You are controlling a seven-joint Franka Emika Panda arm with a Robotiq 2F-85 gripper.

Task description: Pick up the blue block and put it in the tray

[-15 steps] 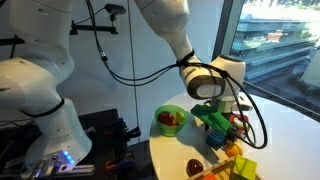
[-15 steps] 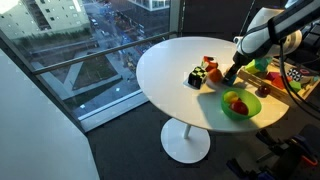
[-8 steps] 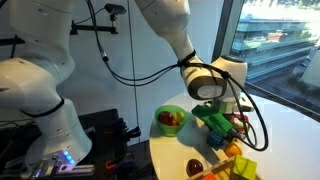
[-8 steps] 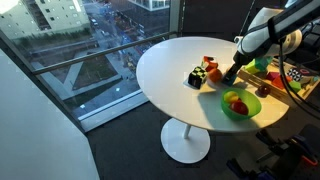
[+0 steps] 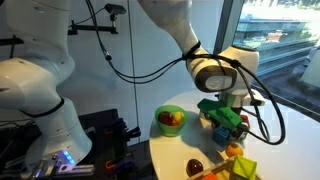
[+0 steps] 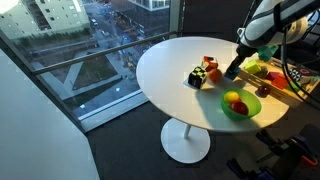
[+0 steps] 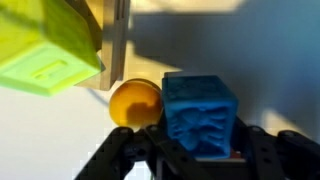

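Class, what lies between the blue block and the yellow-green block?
An orange ball, close beside the blue block, with the yellow-green block farther off; the wrist view shows this.

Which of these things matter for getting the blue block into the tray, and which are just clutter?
Job: small dark-blue toy block, clamped in the gripper; wooden tray.
Clutter: green bowl of fruit; red block; dark patterned cube; orange ball; yellow-green block.

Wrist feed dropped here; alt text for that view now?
The gripper is shut on the blue block, low and centre in the frame. An orange ball sits close beside it, and a yellow-green block fills the upper left corner.
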